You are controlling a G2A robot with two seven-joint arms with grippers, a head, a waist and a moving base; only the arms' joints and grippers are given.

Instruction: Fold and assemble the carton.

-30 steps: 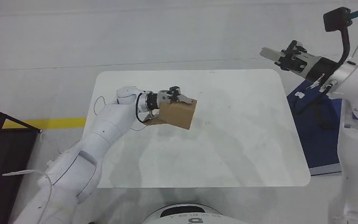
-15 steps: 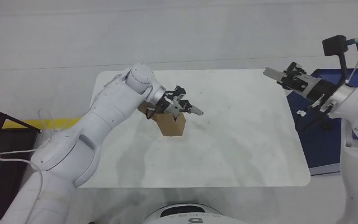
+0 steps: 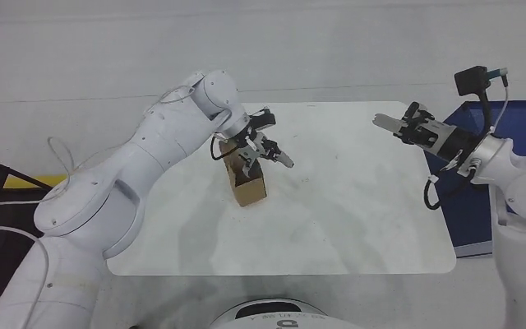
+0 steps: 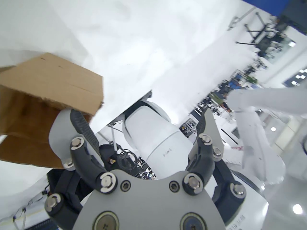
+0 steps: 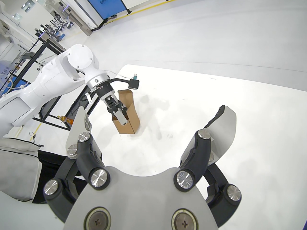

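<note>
The brown carton [image 3: 249, 186] [image 4: 50, 82] [image 5: 129, 120] stands on the white surface [image 3: 353, 230] with its open end up, directly below the left hand [image 3: 266, 161] [image 4: 139, 118] [image 5: 118, 112]. That hand is spread wide and grips nothing. One of its fingers [image 4: 72, 130] sits at the carton's open rim, against or just inside a wall; I cannot tell which. The other finger points off to the side, away from the carton, over bare surface. One flap of the carton stands up on the side towards the left arm's wrist. The right hand [image 3: 393, 125] [image 5: 153, 118] hangs above the surface near its edge, well apart from the carton and the left hand, its fingers also spread and holding nothing
</note>
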